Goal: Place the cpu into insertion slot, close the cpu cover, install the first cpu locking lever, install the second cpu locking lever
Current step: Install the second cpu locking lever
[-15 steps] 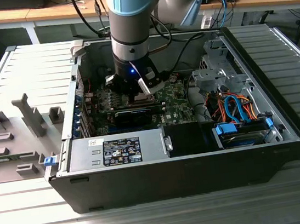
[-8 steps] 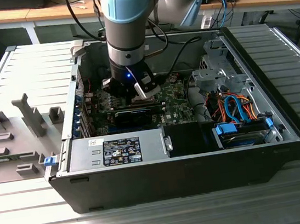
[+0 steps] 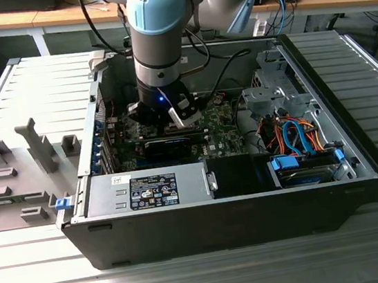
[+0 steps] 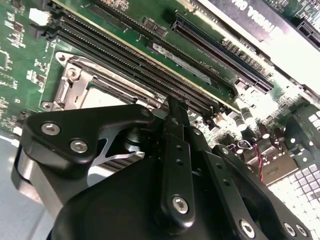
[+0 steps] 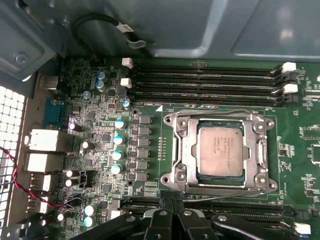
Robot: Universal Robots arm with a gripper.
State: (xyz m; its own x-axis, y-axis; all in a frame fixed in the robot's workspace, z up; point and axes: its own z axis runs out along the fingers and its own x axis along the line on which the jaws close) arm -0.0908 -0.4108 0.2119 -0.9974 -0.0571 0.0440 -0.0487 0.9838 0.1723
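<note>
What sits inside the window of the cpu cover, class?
In the first wrist view, the cpu shows through the cpu cover, its silvery-grey face up. The insertion slot beneath is hidden by the chip and cover.

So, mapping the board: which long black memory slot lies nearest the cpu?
The memory slot bordering the insertion slot rim; the others lie on both sides of the cpu.

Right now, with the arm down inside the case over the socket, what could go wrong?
The gripper hangs close over the motherboard; a drift could strike the capacitors or memory slots. The cpu cover lies over the cpu with a thin locking lever beside it, easy to snag or bend.
</note>
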